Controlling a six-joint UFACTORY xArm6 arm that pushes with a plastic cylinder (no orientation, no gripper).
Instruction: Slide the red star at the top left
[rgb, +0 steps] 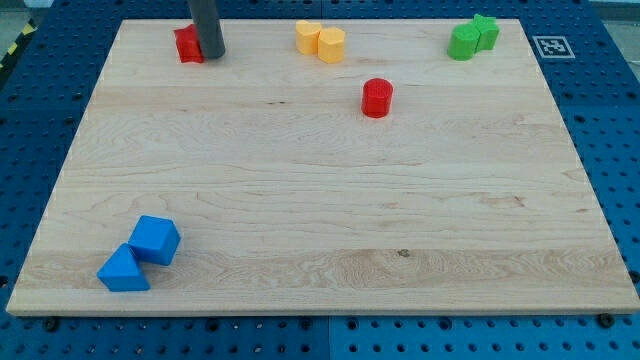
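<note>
The red star (187, 44) lies near the top left corner of the wooden board (320, 200). The dark rod partly covers its right side. My tip (212, 54) rests on the board, touching the star's right edge. A red cylinder (377, 98) stands right of the board's middle, toward the top, far from the tip.
Two yellow blocks (320, 41) sit together at the top middle. Two green blocks (473, 38), one a star, sit at the top right. A blue cube (154, 240) and a blue triangular block (123, 270) touch at the bottom left. A marker tag (551, 46) lies off the board's top right corner.
</note>
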